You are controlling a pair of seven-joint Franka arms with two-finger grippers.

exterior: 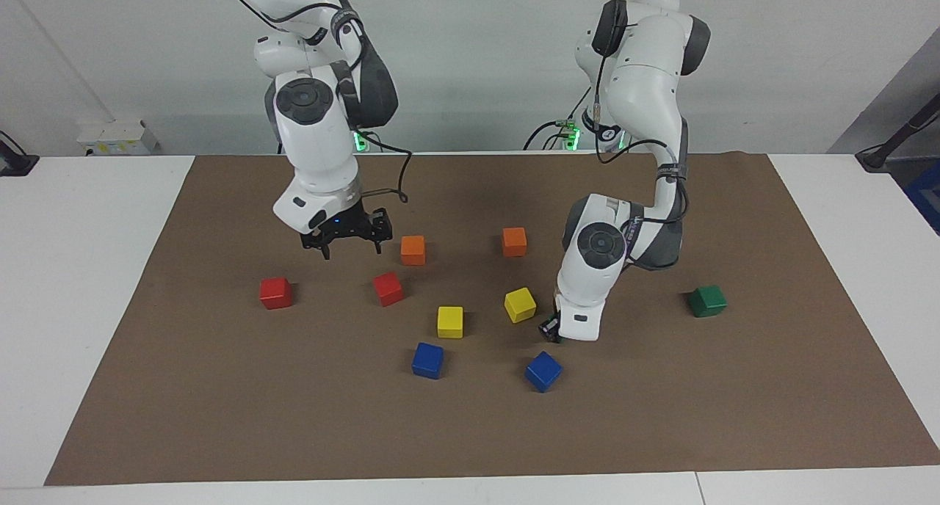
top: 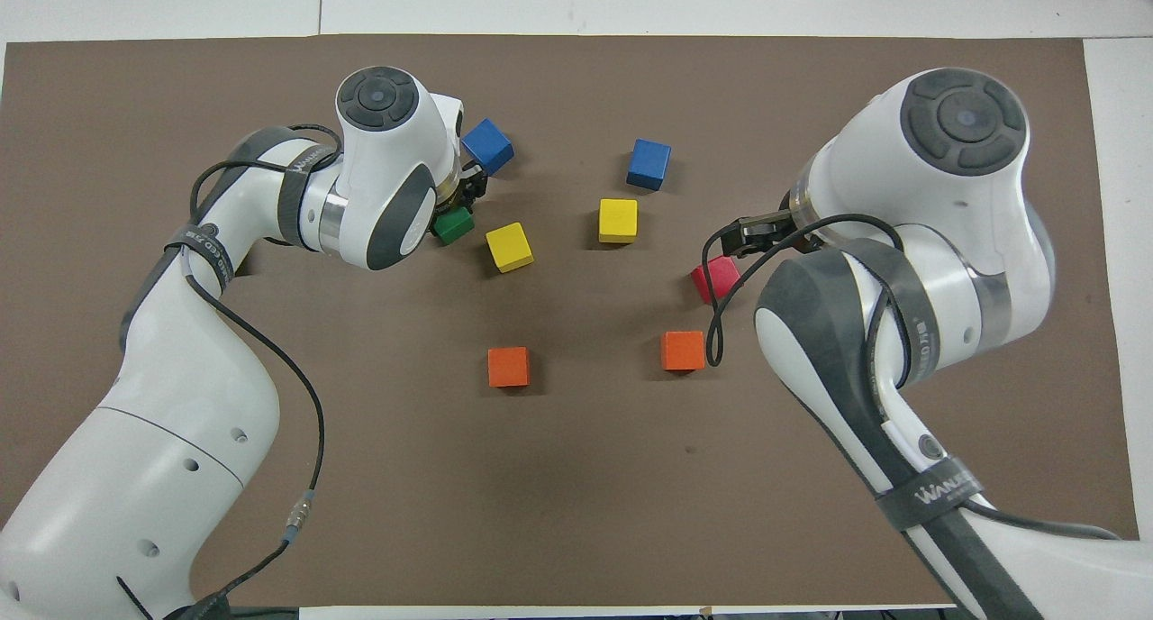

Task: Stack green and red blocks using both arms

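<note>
Left gripper (top: 461, 207) down at mat, clamped on green block (top: 453, 224), blue cube (top: 487, 146) and yellow cube (top: 509, 247) close by; wrist hides grip. Right gripper (exterior: 351, 244) spread, empty, above red block (exterior: 387, 288) beside orange cube (exterior: 413, 249). Second green block (exterior: 707, 300) and red block (exterior: 275, 292) lie apart.

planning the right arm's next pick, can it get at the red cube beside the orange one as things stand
Probably yes: the right gripper hangs open above the mat close to that red cube, whose top is bare; the orange cube stands apart from it.
</note>
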